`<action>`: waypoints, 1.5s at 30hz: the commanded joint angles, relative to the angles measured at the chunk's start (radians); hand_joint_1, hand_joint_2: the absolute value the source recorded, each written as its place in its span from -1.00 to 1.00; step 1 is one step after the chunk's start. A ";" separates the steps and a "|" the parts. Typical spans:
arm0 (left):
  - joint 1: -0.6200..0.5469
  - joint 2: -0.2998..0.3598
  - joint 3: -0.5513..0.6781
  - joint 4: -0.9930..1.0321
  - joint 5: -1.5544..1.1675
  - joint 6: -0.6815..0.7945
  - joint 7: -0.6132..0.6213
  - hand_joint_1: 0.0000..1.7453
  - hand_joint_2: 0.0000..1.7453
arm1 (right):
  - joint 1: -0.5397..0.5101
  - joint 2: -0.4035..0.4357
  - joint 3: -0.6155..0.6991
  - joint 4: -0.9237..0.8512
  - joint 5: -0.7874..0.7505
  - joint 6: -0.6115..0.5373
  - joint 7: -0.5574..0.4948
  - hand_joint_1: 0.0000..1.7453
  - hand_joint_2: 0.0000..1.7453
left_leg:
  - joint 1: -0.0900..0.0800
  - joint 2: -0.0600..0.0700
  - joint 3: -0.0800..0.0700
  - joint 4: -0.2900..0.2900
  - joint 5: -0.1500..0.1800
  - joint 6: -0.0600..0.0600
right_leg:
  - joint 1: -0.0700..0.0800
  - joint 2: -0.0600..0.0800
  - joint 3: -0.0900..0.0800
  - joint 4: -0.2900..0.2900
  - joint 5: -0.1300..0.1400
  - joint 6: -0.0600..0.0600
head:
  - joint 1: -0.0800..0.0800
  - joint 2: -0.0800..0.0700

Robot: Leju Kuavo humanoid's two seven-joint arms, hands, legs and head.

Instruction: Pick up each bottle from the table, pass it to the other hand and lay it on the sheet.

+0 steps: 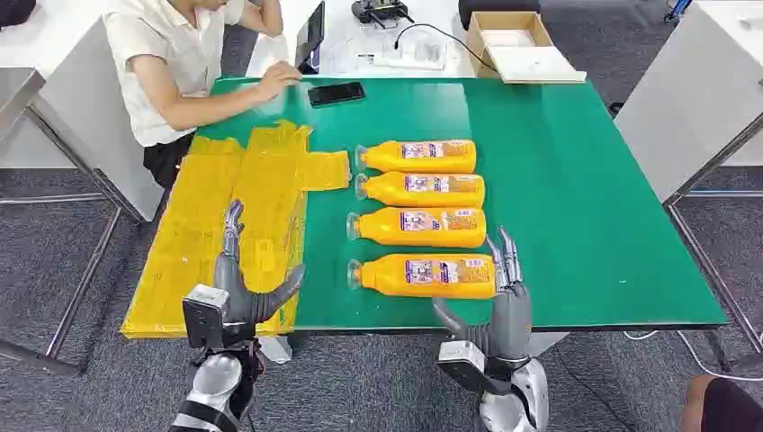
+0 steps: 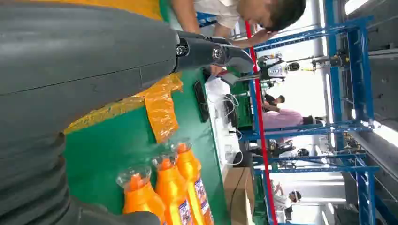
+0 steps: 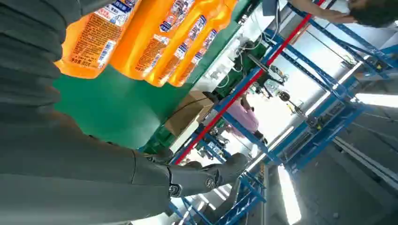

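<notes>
Right now four bottles (image 1: 423, 216) lie side by side on the green tabletop (image 1: 585, 207), long axes crosswise, caps pointing toward the yellow sheet (image 1: 225, 225). The left robot hand (image 1: 238, 288) hovers open-fingered over the sheet; the right robot hand (image 1: 504, 306), fingers apart, stands just beside the nearest bottle's base.

Robotics lab or workshop, blue steel racking (image 3: 324, 79), green work table (image 1: 576, 180), grey carpet (image 1: 378, 387)

Grey carpet floor (image 1: 72, 270), white desks (image 1: 54, 54), blue steel racking (image 2: 347, 126) behind.
</notes>
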 commanded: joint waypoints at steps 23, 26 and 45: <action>-0.006 0.011 0.028 0.032 -0.028 -0.033 0.017 -1.00 1.00 | -0.113 -0.170 0.042 0.145 0.274 0.202 0.294 -1.00 1.00 | 0.000 0.003 0.003 -0.001 -0.001 -0.001 | 0.001 0.002 0.003 -0.001 0.000 -0.001 | 0.000 0.000; -0.017 0.010 0.028 0.046 -0.031 -0.044 0.017 -1.00 1.00 | -0.166 -0.204 0.060 0.186 0.306 0.235 0.316 -1.00 1.00 | 0.000 0.002 0.002 -0.001 -0.001 -0.001 | 0.000 0.001 0.002 -0.001 0.000 -0.001 | 0.000 0.000; -0.059 0.020 -0.003 0.092 0.020 -0.183 0.042 -1.00 1.00 | -0.443 -0.285 0.293 0.414 0.292 0.442 0.372 -1.00 1.00 | 0.001 0.003 0.006 0.000 -0.002 -0.002 | 0.001 0.002 0.005 -0.001 -0.001 -0.002 | 0.000 0.000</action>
